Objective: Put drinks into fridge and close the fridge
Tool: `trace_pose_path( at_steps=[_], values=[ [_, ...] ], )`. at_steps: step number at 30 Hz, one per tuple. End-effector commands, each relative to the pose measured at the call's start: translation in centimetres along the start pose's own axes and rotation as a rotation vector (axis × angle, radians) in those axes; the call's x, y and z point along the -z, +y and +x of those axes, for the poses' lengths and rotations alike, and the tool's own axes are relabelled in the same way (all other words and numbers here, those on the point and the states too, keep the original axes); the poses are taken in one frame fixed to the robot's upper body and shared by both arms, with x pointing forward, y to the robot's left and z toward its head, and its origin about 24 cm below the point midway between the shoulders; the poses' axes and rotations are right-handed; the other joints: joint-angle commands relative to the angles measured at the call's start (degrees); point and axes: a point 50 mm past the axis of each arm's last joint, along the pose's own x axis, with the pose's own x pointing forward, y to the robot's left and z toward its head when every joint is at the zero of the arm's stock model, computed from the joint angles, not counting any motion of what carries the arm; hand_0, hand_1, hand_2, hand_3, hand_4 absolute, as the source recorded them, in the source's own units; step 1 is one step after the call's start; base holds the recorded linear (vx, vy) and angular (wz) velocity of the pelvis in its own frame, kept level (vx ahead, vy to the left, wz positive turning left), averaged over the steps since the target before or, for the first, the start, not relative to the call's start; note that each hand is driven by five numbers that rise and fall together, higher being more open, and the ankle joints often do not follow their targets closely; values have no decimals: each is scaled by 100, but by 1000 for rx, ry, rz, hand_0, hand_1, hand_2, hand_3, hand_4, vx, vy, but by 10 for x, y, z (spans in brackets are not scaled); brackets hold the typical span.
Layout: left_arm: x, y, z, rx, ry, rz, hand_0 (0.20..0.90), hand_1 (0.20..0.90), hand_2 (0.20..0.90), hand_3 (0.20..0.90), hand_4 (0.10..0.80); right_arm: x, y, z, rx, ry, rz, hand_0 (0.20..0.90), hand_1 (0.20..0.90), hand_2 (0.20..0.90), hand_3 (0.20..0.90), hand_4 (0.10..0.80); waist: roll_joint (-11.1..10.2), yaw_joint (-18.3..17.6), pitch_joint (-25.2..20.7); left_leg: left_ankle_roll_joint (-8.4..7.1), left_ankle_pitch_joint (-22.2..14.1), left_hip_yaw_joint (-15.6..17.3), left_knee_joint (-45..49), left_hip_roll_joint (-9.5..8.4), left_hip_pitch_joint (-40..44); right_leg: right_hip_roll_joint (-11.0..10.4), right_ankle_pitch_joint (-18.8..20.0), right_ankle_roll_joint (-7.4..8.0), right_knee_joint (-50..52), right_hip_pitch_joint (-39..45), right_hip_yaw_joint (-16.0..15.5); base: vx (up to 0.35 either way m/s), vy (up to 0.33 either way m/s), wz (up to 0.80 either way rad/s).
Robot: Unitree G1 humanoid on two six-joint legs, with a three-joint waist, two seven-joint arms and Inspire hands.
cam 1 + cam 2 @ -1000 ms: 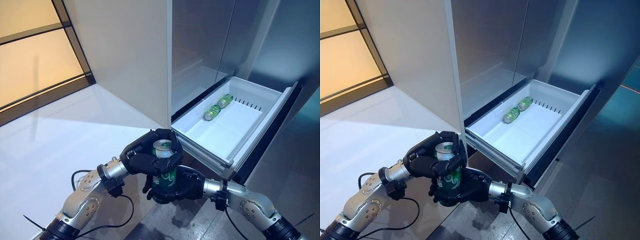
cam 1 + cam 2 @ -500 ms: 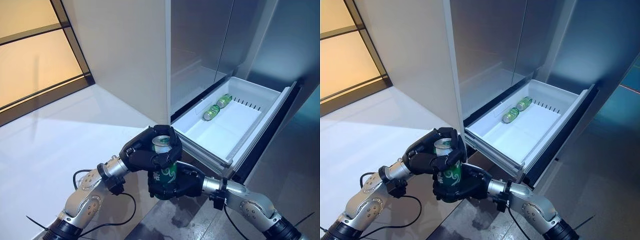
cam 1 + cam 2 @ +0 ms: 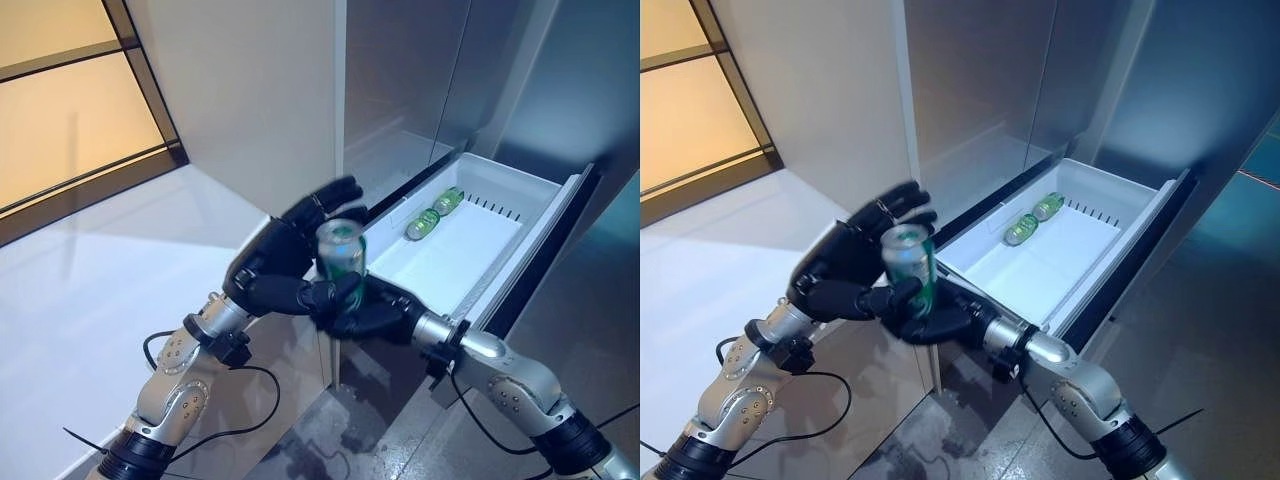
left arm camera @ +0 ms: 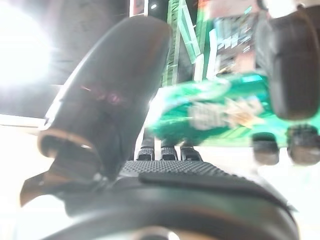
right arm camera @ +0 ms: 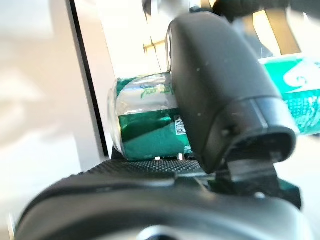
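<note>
Your right hand (image 3: 368, 310) is wrapped round the green can (image 3: 341, 251), held upright just short of the open drawer (image 3: 545, 215); your left hand (image 3: 285, 255) is spread beside it. Two cans (image 3: 434, 212) lie inside already — a loose hold could drop this one outside.

The can (image 3: 342, 262) I held was shiny green metal with a bare silver top, and its sides gleamed. My right hand (image 3: 365, 312) was matt black plastic, its palm pad finely ribbed and rough; my left hand (image 3: 283, 258) had the same dull black finish. The drawer (image 3: 497, 265) was smooth white plastic. The fridge (image 3: 430, 60) panels looked like brushed grey metal. The floor (image 3: 100, 270) was glossy and dark grey.
</note>
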Motion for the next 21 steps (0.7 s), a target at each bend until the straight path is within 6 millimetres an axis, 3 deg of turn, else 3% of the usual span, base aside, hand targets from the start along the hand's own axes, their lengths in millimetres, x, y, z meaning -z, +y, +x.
trace_pose_path(
  at_steps=[1,8,13,16,19,21],
  values=[
    [-41,-4,27,69,-247,118,900,900,900,900,800,-118,-20,-5,215,-569,-357,300,300,300,200,100,-198,-35,-431,109,-277,-213,218,-292,-217,90,-427,182,574,-239,80,0,0,0],
    [-26,-3,32,23,-149,24,900,900,900,900,800,-162,-46,-44,728,-692,-1014,300,300,300,200,100,-179,-109,-380,116,-294,-197,228,-281,-211,142,-413,164,604,-266,192,0,0,0],
    [-3,-6,32,31,-56,-110,900,900,900,900,800,-168,-59,-46,828,-661,-1054,300,300,300,200,100,-181,-85,-354,111,-296,-213,264,-290,-239,142,-389,169,600,-270,208,0,0,0],
    [36,-21,26,82,99,-398,900,900,900,900,800,-170,-80,-45,935,-600,-1062,300,300,300,200,100,-205,8,-338,107,-309,-266,323,-310,-274,112,-383,162,604,-260,142,11,-1,0],
    [63,-38,19,140,210,-566,900,900,900,900,800,-175,-96,-43,993,-554,-1060,300,300,300,200,100,-222,68,-334,97,-332,-276,358,-315,-281,80,-382,164,608,-246,70,41,0,6],
    [91,-62,4,197,346,-761,900,900,900,900,800,-182,-117,-45,1037,-495,-1015,300,300,300,200,100,-242,137,-327,82,-393,-288,352,-314,-227,51,-439,177,604,-179,-11,70,4,10]
  ],
)
